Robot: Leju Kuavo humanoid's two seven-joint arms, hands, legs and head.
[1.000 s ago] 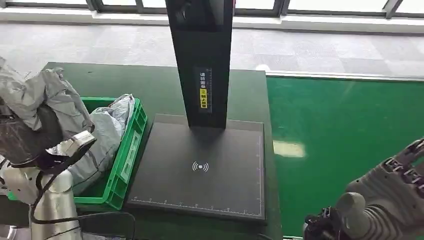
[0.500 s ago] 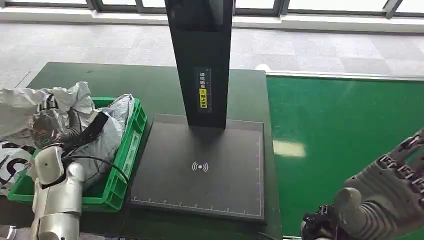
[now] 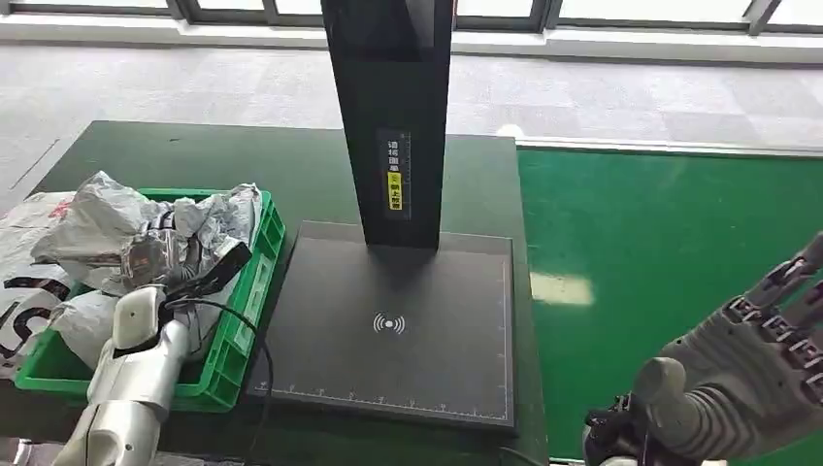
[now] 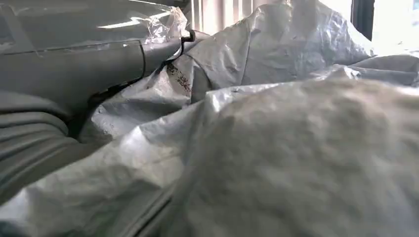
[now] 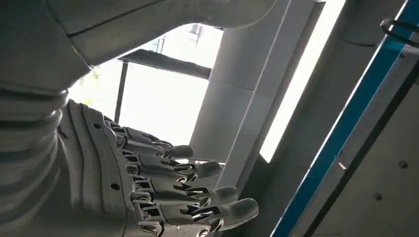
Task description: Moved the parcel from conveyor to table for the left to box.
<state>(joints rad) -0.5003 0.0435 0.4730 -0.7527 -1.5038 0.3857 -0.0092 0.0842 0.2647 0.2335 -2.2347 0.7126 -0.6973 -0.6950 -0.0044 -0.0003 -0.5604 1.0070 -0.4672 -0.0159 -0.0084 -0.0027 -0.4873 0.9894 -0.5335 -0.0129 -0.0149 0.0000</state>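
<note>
Grey crumpled parcel (image 3: 116, 228) lay atop the green crate (image 3: 254, 282) at the table's (image 3: 291, 165) left, over other bags. Left hand (image 3: 160, 254) pressed into the parcel's plastic, grip impossible to tell. Right hand (image 3: 747, 374) hung empty at near right over the green conveyor (image 3: 670, 252), fingers (image 5: 197, 170) apart. Black scanner pad (image 3: 388, 325) sat right of the crate.

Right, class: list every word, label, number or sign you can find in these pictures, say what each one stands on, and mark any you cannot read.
Wireless-signal sign, a dot with arcs on both sides: on the black scanner pad.
White and yellow characters, too small to read: label on the black post.
Ruler tick marks, no readable numbers: the pad's front and right edges.
Large black print, cut off, unreadable: white parcel at the green crate.
</note>
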